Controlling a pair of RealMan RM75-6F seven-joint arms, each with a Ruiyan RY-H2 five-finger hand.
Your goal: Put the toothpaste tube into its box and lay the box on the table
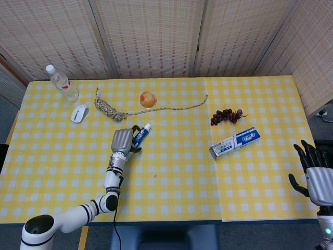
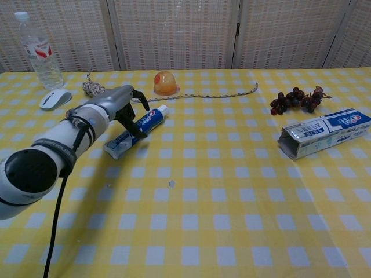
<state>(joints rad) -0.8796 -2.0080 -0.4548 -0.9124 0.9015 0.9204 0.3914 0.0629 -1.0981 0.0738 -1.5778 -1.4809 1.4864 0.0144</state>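
The blue and white toothpaste tube (image 1: 142,132) (image 2: 149,120) lies flat on the yellow checked table, cap pointing toward the far side. My left hand (image 1: 123,139) (image 2: 116,99) sits over the tube's lower half, and its dark fingers (image 2: 131,124) arch across the tube with a gap between them. The tube's crimped end shows below the hand in the chest view. At the right lies the toothpaste box (image 1: 235,142) (image 2: 324,134), its open end facing left. My right hand (image 1: 316,176) hovers open, fingers spread, off the table's right front corner, seen only in the head view.
A water bottle (image 1: 62,83) (image 2: 39,50) and a white mouse (image 1: 79,112) (image 2: 55,98) stand at the far left. A coiled rope (image 1: 109,109), an orange ball (image 1: 148,99) (image 2: 165,83) and a bunch of grapes (image 1: 226,115) (image 2: 295,99) lie along the far side.
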